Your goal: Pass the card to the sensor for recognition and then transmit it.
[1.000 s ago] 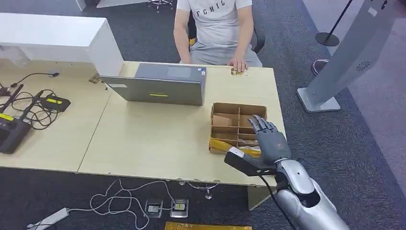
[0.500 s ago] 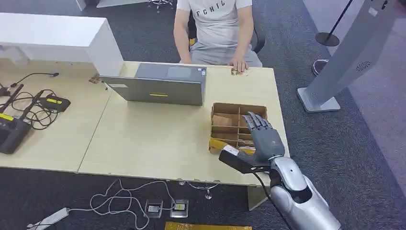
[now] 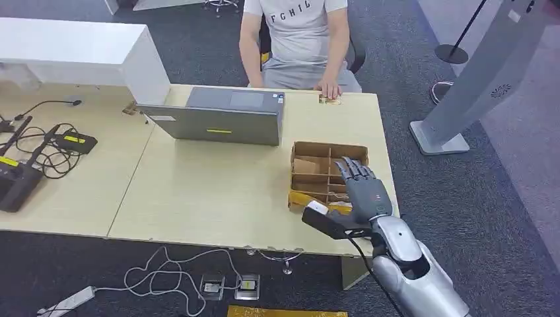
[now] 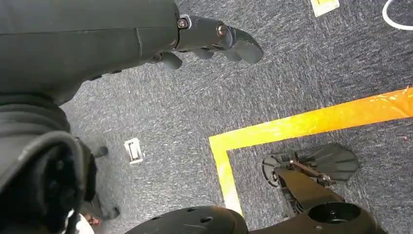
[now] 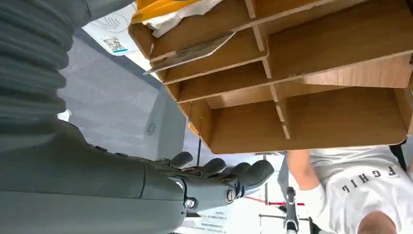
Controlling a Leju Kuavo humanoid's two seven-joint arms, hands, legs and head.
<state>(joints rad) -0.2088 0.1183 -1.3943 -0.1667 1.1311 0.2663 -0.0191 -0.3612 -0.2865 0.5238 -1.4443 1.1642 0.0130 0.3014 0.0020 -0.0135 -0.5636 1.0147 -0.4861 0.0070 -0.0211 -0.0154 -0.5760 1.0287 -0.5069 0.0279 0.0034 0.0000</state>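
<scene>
Right hand hovered over the near right part of the cardboard box, fingers straight and apart, holding nothing. The box stood on the desk near its right edge, split by dividers into compartments. In the right wrist view a thin flat card lay slanted in one compartment of that box, one edge raised against a divider; which compartment this was in the head view could not be told. Left hand hung beside the body over the carpet, fingers open and extended, nothing in it.

Judgement on handling: the card looked light, stiff and smooth, so likely to slip out of a loose pinch and hard to lift from a flat floor. The raised edge seemed the best hold: thumb under, fingers over, pinched on the faces. The dividers left little room for the hand. A person sat at the far side behind a laptop.
</scene>
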